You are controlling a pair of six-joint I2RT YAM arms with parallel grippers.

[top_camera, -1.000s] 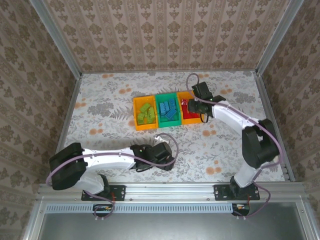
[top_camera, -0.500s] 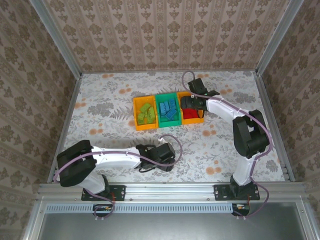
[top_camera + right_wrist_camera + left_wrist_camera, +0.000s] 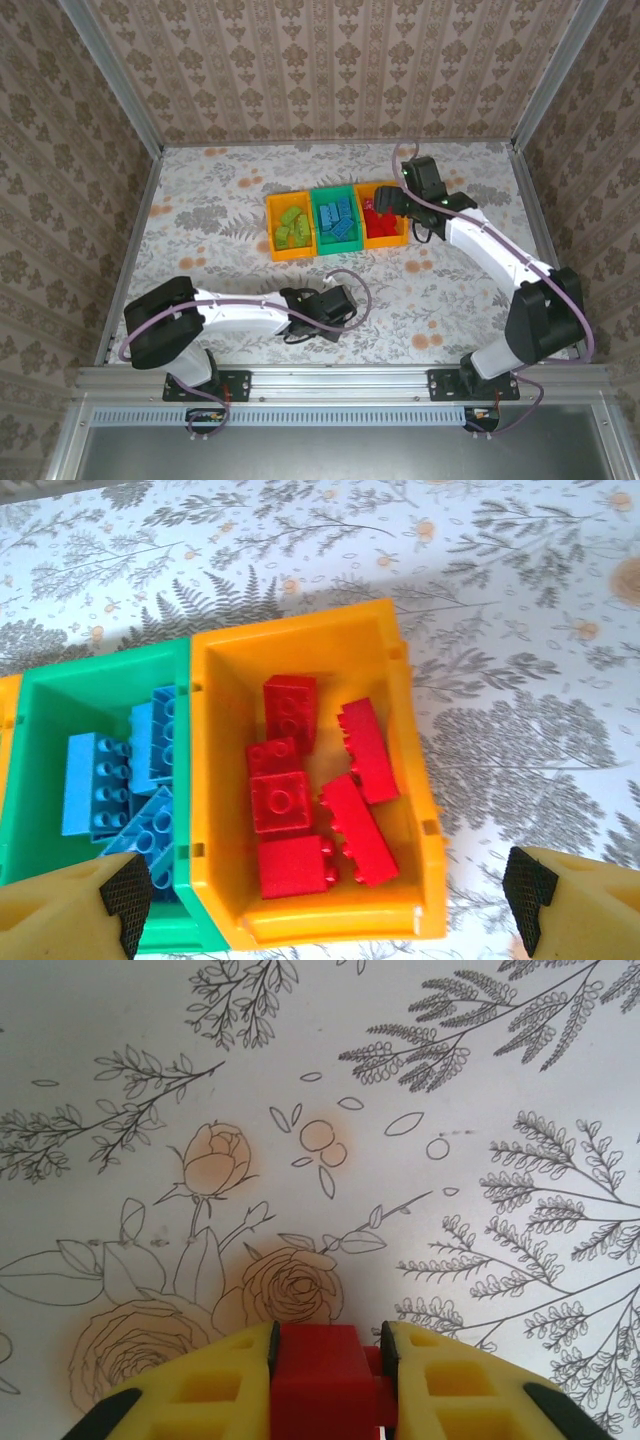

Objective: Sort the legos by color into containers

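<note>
Left wrist: left gripper pinches red lego over table

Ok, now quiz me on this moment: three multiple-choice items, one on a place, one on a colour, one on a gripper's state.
1. The right gripper hangs over:
A) the near table edge
B) the right orange bin
C) the far left corner

2. The bricks in the green bin are:
A) red
B) lime
C) blue

3. The left gripper is:
A) open and empty
B) shut on a red brick
C) shut on a lime brick

Answers:
1 B, that bin lies centred below it in the wrist view.
2 C, blue bricks lie inside.
3 B, the brick sits pinched between the yellow fingers.
</note>
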